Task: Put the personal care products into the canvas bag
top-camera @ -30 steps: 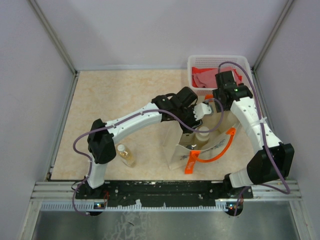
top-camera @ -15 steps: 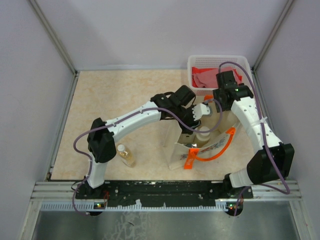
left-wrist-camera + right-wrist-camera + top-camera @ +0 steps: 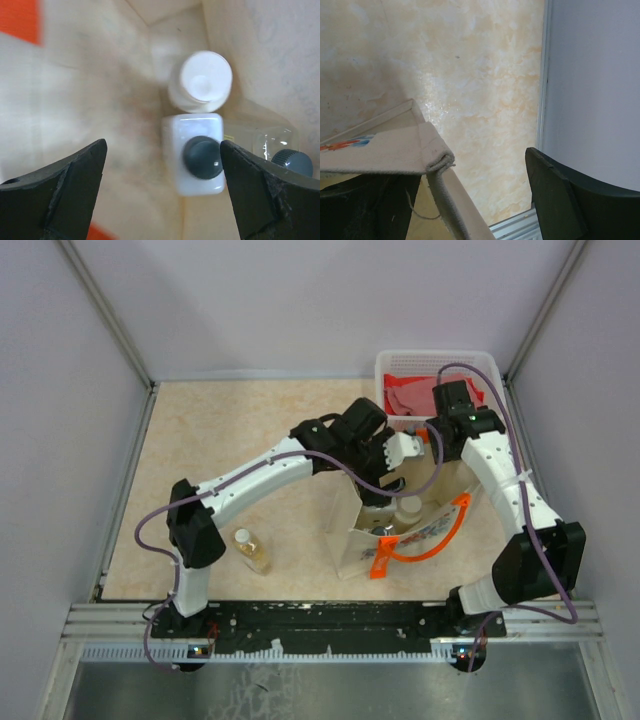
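Since three bottles already stand inside the canvas bag [image 3: 347, 536], you are at the last product, in my judgement. In the left wrist view the white bottle with the dark cap [image 3: 199, 159] is in the middle. The cream bottle [image 3: 202, 83] touches it from above, and the clear bottle [image 3: 280, 150] is at the right edge of the frame. All three point their caps up toward the camera, so their long axes are vertical.

The left gripper [image 3: 162, 150] hangs over them inside the bag mouth with its fingers spread wide and nothing between them. The right gripper [image 3: 472, 167] is also spread. The bag rim lies against one finger only, so it seems to prop the mouth open and not to pinch it.

The amber-liquid bottle [image 3: 253, 554] is on the table [image 3: 230, 440] in the lower left of the top view, well apart from the bag. It appears upright with the white cap on top, though this angle does not make it certain.

For the next move you should lift the left gripper straight out of the bag, bring it to the lower left and close on the bottle's body from the side.
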Controlling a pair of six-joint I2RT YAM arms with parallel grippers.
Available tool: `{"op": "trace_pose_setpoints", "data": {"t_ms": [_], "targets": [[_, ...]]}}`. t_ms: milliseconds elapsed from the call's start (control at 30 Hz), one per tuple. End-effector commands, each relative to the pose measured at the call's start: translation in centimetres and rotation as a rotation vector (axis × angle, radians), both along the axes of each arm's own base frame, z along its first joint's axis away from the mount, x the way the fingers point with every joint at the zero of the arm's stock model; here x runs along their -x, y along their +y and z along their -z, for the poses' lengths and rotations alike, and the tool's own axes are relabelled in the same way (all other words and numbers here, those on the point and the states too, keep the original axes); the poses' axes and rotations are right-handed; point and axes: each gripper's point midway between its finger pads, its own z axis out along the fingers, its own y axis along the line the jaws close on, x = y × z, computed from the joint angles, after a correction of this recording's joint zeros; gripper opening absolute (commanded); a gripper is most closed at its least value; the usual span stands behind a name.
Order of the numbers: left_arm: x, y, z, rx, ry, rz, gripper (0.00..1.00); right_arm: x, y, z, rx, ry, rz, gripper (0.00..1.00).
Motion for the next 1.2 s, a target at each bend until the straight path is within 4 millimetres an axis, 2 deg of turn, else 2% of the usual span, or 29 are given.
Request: {"op": "trace_pose_setpoints", "data": {"t_ms": [0, 133, 233, 367, 467, 667, 867, 967, 1167], "targets": [[-3.6, 2.2, -11.7, 0.220, -0.173, -0.122, 1.00, -1.5, -0.3, -1.7, 0.000, -0.060, 0.002, 0.82], [-5.8, 5.8, -18.8, 0.366, -0.278, -0.256, 1.00, -1.7, -0.2, -2.1, -0.004, -0.073, 0.001, 0.82], [-7.7, 9.6, -21.5, 0.416, -0.353, -0.412, 1.00, -1.8, -0.2, -2.5, -0.007, -0.088, -0.004, 0.82], [-9.1, 13.9, -20.0, 0.332, -0.381, -0.608, 1.00, -1.9, 0.2, -2.8, -0.028, -0.106, -0.025, 0.82], [-8.8, 16.3, -18.1, 0.255, -0.353, -0.703, 1.00, -2.0, 0.5, -3.0, -0.042, -0.107, -0.039, 0.82], [-5.8, 19.6, -16.6, 0.244, -0.256, -0.810, 1.00, -2.1, 0.7, -2.8, -0.048, -0.098, -0.043, 0.81], [-3.4, 22.1, -15.5, 0.216, -0.203, -0.872, 1.00, -2.0, 0.6, -4.6, -0.051, -0.142, -0.038, 0.82], [-2.1, 23.8, -14.7, 0.162, -0.161, -0.918, 1.00, -1.9, 0.5, -4.7, -0.049, -0.144, -0.039, 0.83], [1.9, 27.3, -11.4, 0.012, 0.002, -1.052, 1.00, -1.9, 0.8, -4.0, -0.068, -0.129, -0.033, 0.83]]}}
